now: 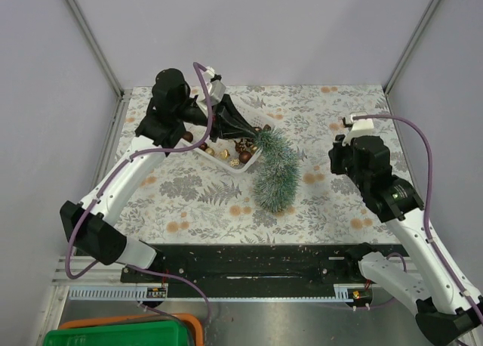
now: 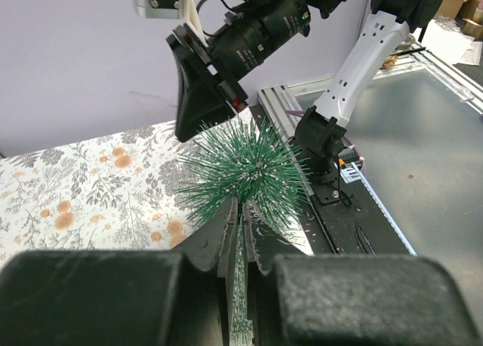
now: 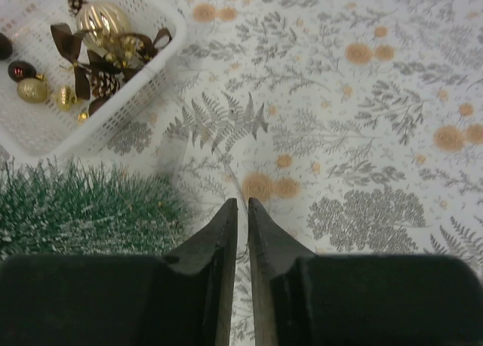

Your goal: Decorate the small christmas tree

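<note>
The small christmas tree (image 1: 275, 172), frosted dark green, is held slanted above the leaf-print cloth. Its tip points at the white basket (image 1: 245, 167) and its wide end faces the near edge. Its wooden base is hidden. My left gripper (image 1: 255, 133) is over the basket's right end, shut on the tree's tip. In the left wrist view (image 2: 245, 210) frosted bristles sit between the jaws and the tree (image 2: 249, 165) faces me tip-on. My right gripper (image 1: 337, 159) hovers right of the tree, slightly open and empty. In the right wrist view (image 3: 242, 202) the tree (image 3: 83, 210) is at lower left.
The basket (image 3: 45, 134) holds a gold bauble (image 3: 102, 21), a pine cone (image 3: 106, 81), brown ribbons and small gold and dark balls. A black rail (image 1: 256, 263) runs along the near table edge. Grey walls close the sides and back.
</note>
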Robot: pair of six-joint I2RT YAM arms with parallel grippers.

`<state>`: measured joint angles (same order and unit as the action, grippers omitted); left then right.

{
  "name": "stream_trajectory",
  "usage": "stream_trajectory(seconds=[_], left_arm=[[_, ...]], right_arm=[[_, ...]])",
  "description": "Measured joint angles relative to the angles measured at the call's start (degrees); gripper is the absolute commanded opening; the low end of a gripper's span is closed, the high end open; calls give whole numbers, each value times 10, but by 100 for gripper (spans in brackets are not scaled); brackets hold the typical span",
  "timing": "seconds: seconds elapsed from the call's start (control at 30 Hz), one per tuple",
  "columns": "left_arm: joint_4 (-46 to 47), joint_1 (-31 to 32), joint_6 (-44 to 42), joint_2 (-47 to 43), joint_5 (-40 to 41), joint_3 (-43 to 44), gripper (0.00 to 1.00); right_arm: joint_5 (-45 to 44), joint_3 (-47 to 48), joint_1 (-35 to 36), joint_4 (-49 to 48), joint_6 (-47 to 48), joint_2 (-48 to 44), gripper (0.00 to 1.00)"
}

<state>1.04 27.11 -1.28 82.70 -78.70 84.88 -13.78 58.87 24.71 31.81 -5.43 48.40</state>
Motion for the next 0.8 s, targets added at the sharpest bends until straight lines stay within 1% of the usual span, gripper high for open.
stream_trajectory(seconds=[0.03, 0.17, 0.27, 0.37, 0.43, 0.57, 0.63, 0.8], left_arm=[[0, -2, 0, -4, 0, -6, 10], [5, -9, 0, -18, 2, -24, 10], [6, -9, 0, -25, 3, -30, 10], [6, -9, 0, -30, 4, -30, 10], [6, -9, 0, -32, 4, -30, 10], [7, -12, 0, -37, 5, -36, 10], [8, -13, 0, -39, 7, -42, 10], [19, -15, 0, -51, 16, -64, 9]], right_arm=[[11, -5, 0, 25, -16, -8, 32], [17, -19, 0, 68, -47, -23, 45], [17, -19, 0, 65, -58, -21, 48], [21, -19, 0, 50, -63, -9, 48], [26, -19, 0, 43, -68, -2, 45], [47, -47, 0, 3, -85, -19, 33], [75, -81, 0, -16, -97, -52, 28], [147, -131, 0, -16, -134, -145, 18]])
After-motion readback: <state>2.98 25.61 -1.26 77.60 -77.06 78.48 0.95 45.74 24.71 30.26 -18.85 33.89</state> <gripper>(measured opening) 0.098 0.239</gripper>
